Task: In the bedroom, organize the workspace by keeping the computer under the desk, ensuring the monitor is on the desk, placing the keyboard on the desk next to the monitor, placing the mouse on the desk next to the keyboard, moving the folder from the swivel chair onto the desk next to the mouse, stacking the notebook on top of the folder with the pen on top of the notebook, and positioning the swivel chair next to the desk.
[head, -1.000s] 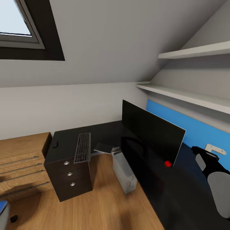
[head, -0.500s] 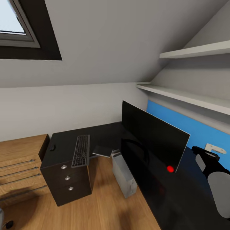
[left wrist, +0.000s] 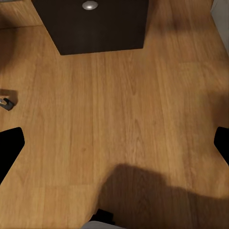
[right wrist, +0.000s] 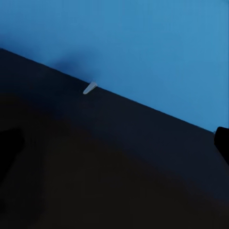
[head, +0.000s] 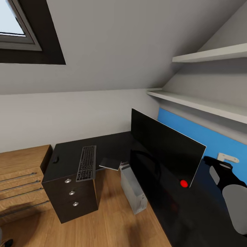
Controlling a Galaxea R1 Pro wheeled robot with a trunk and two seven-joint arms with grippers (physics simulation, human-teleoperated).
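An attic bedroom with sloped pale-grey walls, a skylight (head: pixel 15 25) and light wood floor (head: pixel 109 223) frames the L-shaped desk (head: pixel 113 145), whose glossy black surface runs along a blue wall panel (head: pixel 206 137) beneath two white shelves (head: pixel 209 55). The wide black monitor (head: pixel 164 145) stands on the surface on a thin arched stand, a small red light glowing at its lower corner, so that part of the tidy-up looks settled. The flat black keyboard (head: pixel 86 162), with dark-grey keys, lies lengthwise over the dark drawer unit (head: pixel 73 197), well apart from the monitor; judged against the task, it has yet to be brought alongside. A small dark mouse (head: pixel 56 160) sits near the surface's far edge, just beside the keyboard. A thin grey notebook (head: pixel 110 163) overhangs the inner edge of the surface, and below it the light-grey computer (head: pixel 133 188) tower stands on the floor, tucked against the desk where the job wants it. A light-wood chest of drawers (head: pixel 22 180) adjoins the drawer unit. The right gripper (head: pixel 214 163) hangs over the black surface by the blue panel, its fingers spread wide and holding nothing. The left gripper (left wrist: pixel 114 143) points down at bare floor near the drawer unit, likewise parted and empty, a carrying posture that suggests the robot is between pickups.
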